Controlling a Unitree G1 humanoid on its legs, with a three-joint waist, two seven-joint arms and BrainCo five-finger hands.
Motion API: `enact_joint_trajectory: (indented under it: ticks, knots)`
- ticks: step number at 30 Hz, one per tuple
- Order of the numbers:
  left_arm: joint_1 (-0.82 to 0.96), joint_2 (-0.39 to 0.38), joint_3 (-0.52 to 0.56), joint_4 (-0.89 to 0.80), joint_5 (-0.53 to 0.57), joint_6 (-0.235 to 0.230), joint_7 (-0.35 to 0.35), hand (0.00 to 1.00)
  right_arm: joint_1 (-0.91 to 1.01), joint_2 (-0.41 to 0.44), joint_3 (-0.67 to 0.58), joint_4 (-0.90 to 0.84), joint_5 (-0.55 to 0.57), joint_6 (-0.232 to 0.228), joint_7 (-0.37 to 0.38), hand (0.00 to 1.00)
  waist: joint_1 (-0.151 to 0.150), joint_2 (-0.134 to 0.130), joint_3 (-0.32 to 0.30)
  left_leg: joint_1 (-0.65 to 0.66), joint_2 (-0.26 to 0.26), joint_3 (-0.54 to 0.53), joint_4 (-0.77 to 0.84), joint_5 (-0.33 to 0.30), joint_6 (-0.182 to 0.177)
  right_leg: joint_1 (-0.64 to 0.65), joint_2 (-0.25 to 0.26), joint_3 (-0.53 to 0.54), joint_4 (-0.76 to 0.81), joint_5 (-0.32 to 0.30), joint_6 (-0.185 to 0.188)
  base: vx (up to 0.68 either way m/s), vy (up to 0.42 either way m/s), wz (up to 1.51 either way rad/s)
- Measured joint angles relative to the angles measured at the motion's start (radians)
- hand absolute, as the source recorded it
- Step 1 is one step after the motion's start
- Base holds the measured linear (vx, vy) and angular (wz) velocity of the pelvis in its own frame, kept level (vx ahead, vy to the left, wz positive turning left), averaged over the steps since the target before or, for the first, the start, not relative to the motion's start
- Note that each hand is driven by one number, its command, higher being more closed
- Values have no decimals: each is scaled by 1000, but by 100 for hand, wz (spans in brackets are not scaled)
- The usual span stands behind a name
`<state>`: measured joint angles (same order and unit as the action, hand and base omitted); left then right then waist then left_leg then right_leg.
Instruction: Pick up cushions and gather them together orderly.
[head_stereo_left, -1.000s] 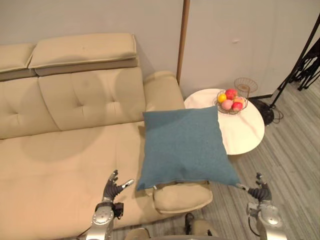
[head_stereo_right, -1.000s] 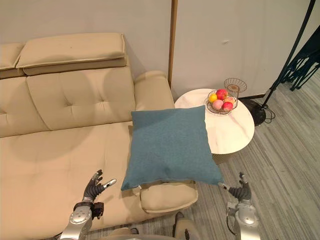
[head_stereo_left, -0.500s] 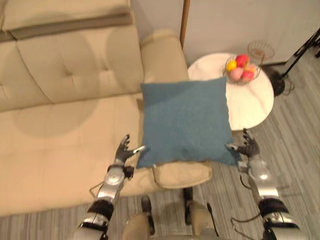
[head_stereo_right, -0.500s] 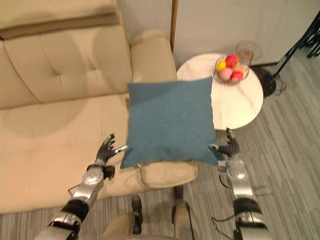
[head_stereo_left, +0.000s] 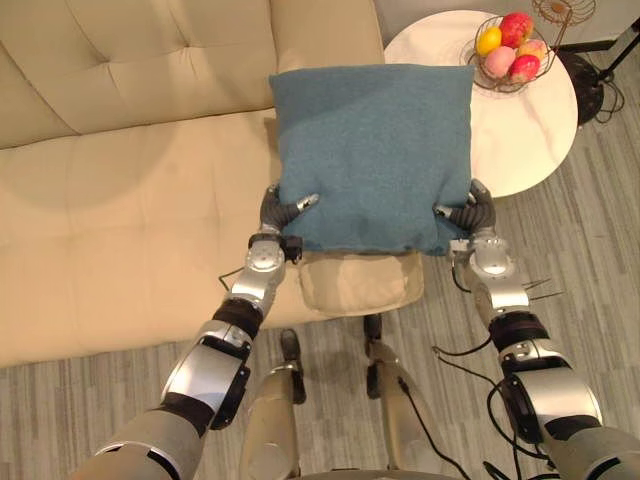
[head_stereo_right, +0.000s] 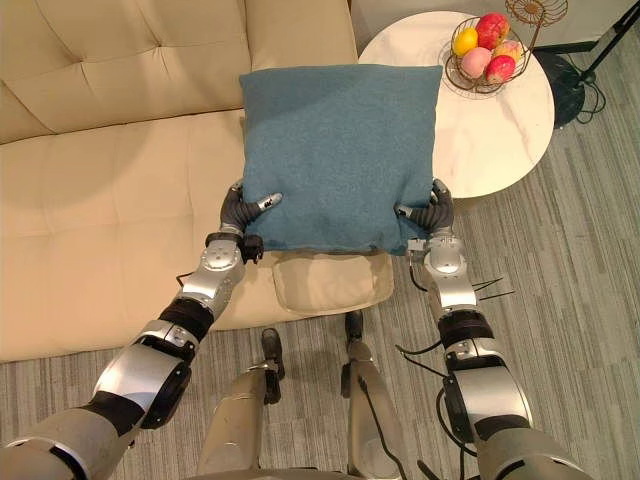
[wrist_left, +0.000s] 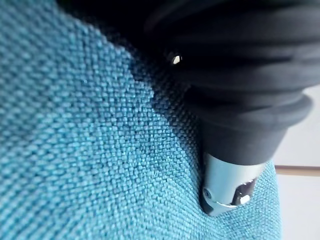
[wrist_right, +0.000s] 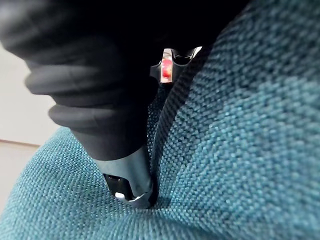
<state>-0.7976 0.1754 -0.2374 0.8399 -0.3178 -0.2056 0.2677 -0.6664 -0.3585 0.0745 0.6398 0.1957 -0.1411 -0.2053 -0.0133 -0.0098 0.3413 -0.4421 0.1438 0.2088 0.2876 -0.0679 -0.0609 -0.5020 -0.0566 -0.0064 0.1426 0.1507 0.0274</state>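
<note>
The teal cushion (head_stereo_left: 372, 150) lies flat over the armrest (head_stereo_left: 356, 282) at the end of a beige sofa (head_stereo_left: 130, 200). Its left part reaches over the seat and its far right corner overlaps the edge of a round white surface (head_stereo_left: 522, 140). The left hand (head_stereo_left: 280, 214) grips the cushion's near left corner, thumb laid on top of the fabric and fingers curled against the edge. The right hand (head_stereo_left: 474, 214) grips the near right corner in the same way, thumb on top. In each wrist view a silver fingertip (wrist_left: 227, 186) (wrist_right: 128, 179) presses a dent into the teal weave. On the far side of the white surface stands a wire bowl (head_stereo_left: 500, 89) holding red, pink and yellow fruit (head_stereo_left: 516, 28), right beside the cushion's far right corner.
</note>
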Motion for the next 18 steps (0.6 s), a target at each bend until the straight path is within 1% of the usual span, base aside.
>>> enact_joint_trajectory:
  ticks: [1,2,3,4,6,10,12,13,15,16,18]
  knots:
    - [0,4,0,-16,-5,0,2,100,6,-5,11,-29,0,0,-2,100,0,0,0,0,1,2,-1,1,-1,-1,1,2,0,1,-1,20,-44,-10]
    - [2,15,-4,-54,-5,1,8,100,28,-12,24,-98,-1,0,-6,100,1,0,0,2,3,6,-4,1,-2,-3,3,4,0,3,-4,35,-40,-9]
    - [21,37,-22,-116,-5,1,21,100,65,-13,24,-169,-2,-1,-6,100,0,0,0,8,4,9,-9,3,-4,-1,4,5,-1,3,-4,58,-44,-9]
    - [38,51,-32,-152,-5,0,22,100,87,-14,24,-202,-2,-1,-6,100,1,0,0,14,4,11,-13,5,-1,2,5,6,-1,2,-5,66,-33,-8]
    - [132,68,-38,-278,-3,-1,22,100,188,-16,24,-294,-10,-2,-6,100,1,1,-2,63,-3,12,-46,16,-11,34,4,7,-8,-5,-7,115,-22,-2]
    - [316,67,-56,-432,-2,-10,17,100,343,-2,25,-412,-51,-5,0,100,-2,2,-5,141,-9,3,-93,16,-11,115,5,2,-47,-12,-3,117,1,4]
    - [426,67,-55,-507,-2,-12,14,100,428,11,24,-509,-79,-6,10,100,-4,3,-8,182,-21,-12,-118,18,-12,163,4,-7,-78,-12,-2,81,15,11]
    - [453,68,-54,-521,-2,-12,13,100,446,18,24,-530,-87,-7,14,100,-3,2,-14,189,-22,-13,-123,18,-12,172,5,-8,-85,-12,-2,73,11,10]
    - [539,69,-42,-560,-1,-12,-5,100,501,48,24,-587,-92,-9,32,100,-3,4,-49,213,-23,-15,-146,22,-15,199,7,-12,-111,-11,-2,87,-6,5]
    - [628,69,-28,-605,-1,-12,-17,100,556,76,25,-636,-99,-10,56,100,0,4,-89,247,-22,-16,-161,22,-15,237,8,-14,-133,-11,-2,105,-7,2]
    - [683,69,-25,-638,0,-12,-25,100,591,88,27,-669,-112,-11,68,100,2,6,-109,277,-22,-16,-174,21,-15,269,10,-14,-145,-12,-2,100,3,2]
